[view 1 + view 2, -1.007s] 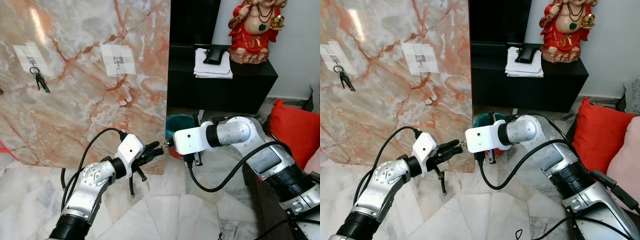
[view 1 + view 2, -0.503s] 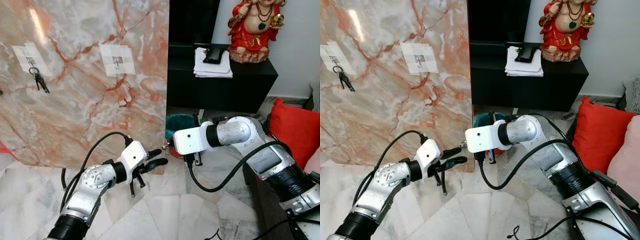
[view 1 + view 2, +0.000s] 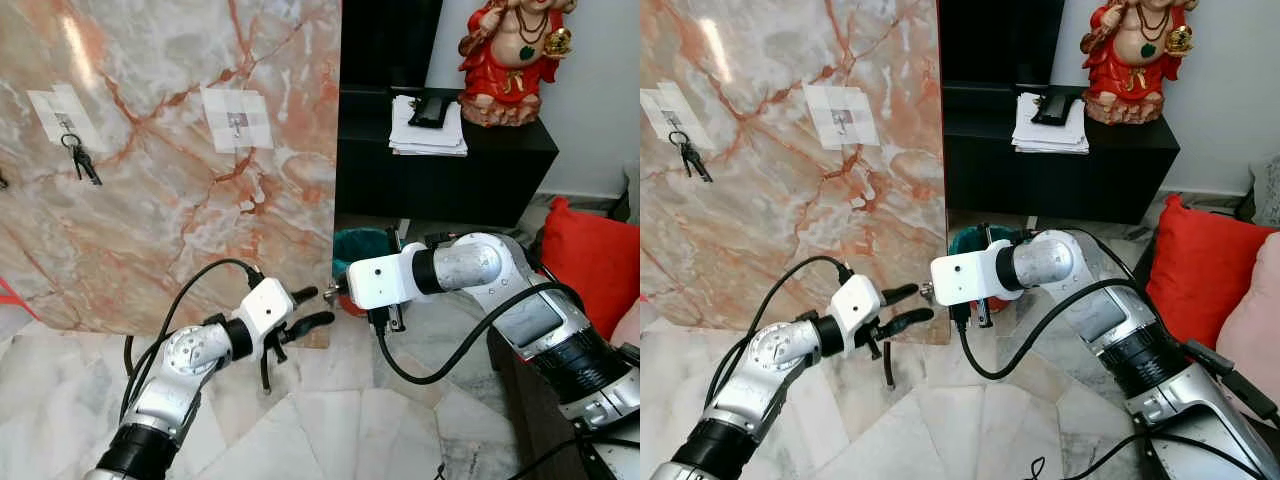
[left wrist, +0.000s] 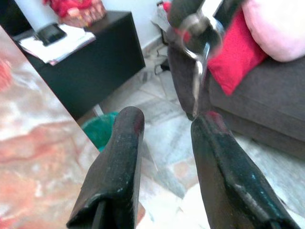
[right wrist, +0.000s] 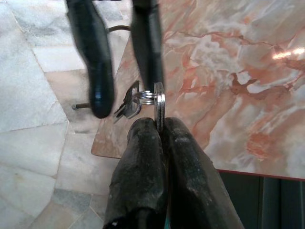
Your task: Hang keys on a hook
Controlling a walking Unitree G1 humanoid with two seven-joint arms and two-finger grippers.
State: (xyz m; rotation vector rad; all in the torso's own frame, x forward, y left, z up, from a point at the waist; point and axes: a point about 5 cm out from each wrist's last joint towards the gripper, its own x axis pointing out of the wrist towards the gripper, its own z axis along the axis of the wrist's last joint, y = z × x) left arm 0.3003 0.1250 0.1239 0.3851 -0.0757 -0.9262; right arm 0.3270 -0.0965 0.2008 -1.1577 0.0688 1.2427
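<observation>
Two tools meet low in front of a glossy pink-orange veined marble panel (image 3: 180, 170) standing on a pale marble tile floor (image 3: 330, 420). We see the right tool (image 5: 159, 125), black fingers pressed together, pinching a shiny steel key ring (image 5: 159, 102) with small keys (image 5: 127, 106) dangling from it. The left tool (image 3: 312, 308), fingers spread apart, points at the ring, which is just beyond its fingertips, from a bent silver arm. On the panel: two taped hooks, one (image 3: 238, 124) bare, one (image 3: 66, 124) holding dark keys (image 3: 81, 160). Beyond it, a black table (image 3: 450, 160) with papers (image 3: 428, 130) and a red figurine (image 3: 510, 55); red cushion (image 3: 590, 265) at right.
</observation>
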